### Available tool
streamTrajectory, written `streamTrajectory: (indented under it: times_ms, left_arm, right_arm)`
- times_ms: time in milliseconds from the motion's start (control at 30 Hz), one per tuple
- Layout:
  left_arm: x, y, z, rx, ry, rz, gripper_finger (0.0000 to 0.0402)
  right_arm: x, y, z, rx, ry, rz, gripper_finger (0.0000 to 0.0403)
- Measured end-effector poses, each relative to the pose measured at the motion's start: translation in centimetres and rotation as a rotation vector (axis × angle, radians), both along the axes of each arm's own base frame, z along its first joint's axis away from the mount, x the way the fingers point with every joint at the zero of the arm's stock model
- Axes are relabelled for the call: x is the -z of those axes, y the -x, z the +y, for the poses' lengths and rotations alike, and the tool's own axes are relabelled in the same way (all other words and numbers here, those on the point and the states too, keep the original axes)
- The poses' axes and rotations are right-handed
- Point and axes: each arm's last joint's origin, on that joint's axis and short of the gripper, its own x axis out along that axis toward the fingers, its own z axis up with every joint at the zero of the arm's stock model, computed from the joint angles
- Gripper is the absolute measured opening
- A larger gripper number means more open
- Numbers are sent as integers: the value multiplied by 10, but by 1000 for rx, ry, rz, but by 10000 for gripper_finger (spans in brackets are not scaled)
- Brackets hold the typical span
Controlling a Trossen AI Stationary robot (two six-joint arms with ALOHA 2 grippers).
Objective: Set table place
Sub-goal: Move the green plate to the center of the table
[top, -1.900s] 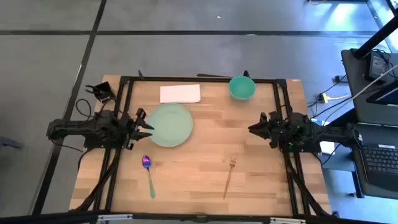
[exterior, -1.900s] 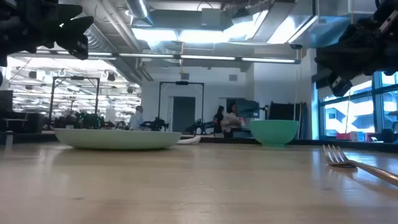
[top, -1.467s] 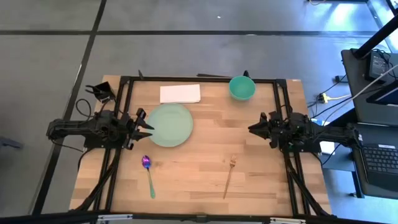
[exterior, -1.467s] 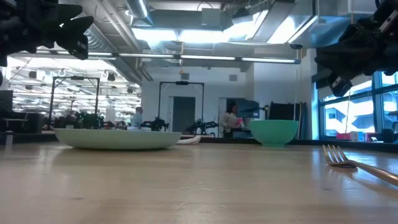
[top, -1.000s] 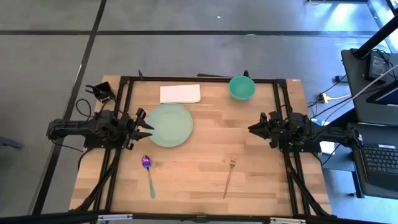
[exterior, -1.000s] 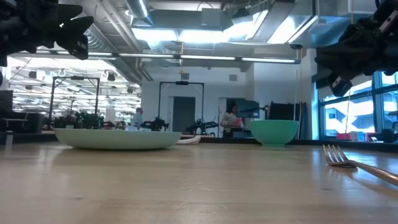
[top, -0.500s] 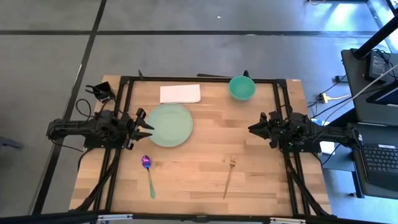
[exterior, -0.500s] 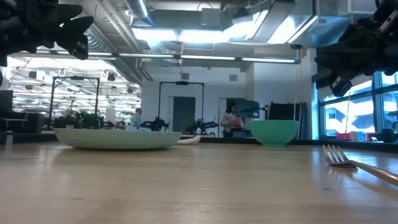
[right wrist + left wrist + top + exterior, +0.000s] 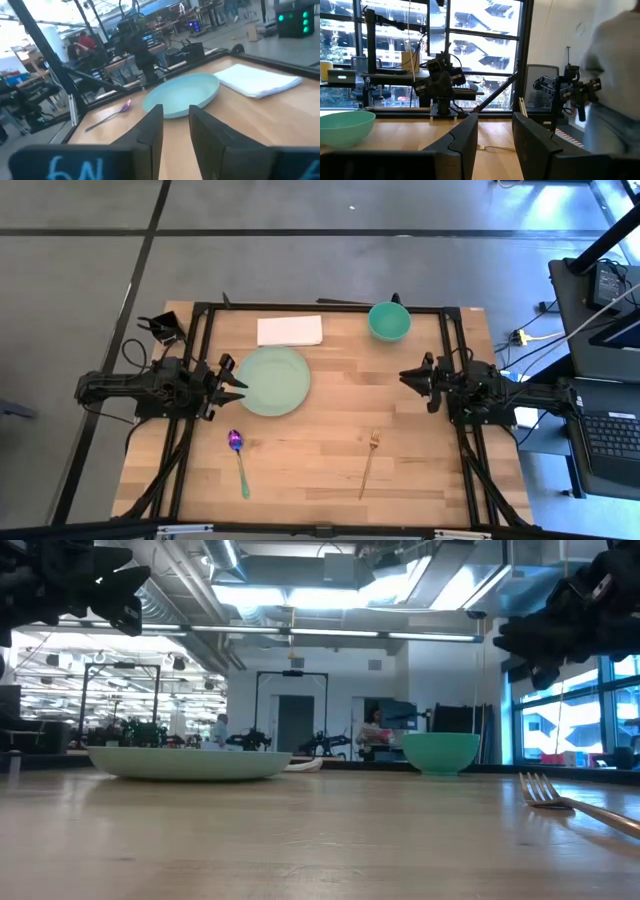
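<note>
A pale green plate [image 9: 273,381] lies flat on the wood table [image 9: 330,430], left of centre. A teal bowl [image 9: 389,321] stands at the far edge. A spoon [image 9: 238,460] with a purple head and a teal handle lies near the front left. A gold fork [image 9: 369,463] lies at the front right of centre. My left gripper [image 9: 238,380] hovers open at the plate's left rim, above the table [image 9: 95,590], touching nothing. My right gripper [image 9: 410,376] hovers open and empty at the table's right side, also in the low view [image 9: 515,640].
A white folded napkin [image 9: 290,330] lies at the far edge, just beyond the plate. Black frame rails [image 9: 320,307] run along the table's edges. Bare wood lies between the plate and the fork. A person [image 9: 372,728] shows far off in the room behind.
My right gripper has shifted a little toward the table's far edge and turned slightly; it stays open and empty. The left arm and all tableware have kept still.
</note>
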Motion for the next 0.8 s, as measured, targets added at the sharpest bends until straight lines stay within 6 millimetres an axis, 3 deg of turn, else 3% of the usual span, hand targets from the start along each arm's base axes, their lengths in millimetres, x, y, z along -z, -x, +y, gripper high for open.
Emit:
streamTrajectory:
  times_ms: [233, 400, 567, 800]
  left_arm:
    - [0, 0, 0, -1, 0, -1, 116]
    - [-5, 1, 0, 8, 33, -45, 116]
    - [-15, 4, 0, 4, 66, -149, 116]
    - [-27, 9, 3, -80, 90, -287, 116]
  right_arm:
    - [-2, 0, 0, 5, -310, -58, 94]
    - [-10, 1, -3, 60, -488, -190, 94]
    - [-28, 6, -6, 136, -460, -401, 94]
    - [-68, 33, -5, 204, -227, -855, 94]
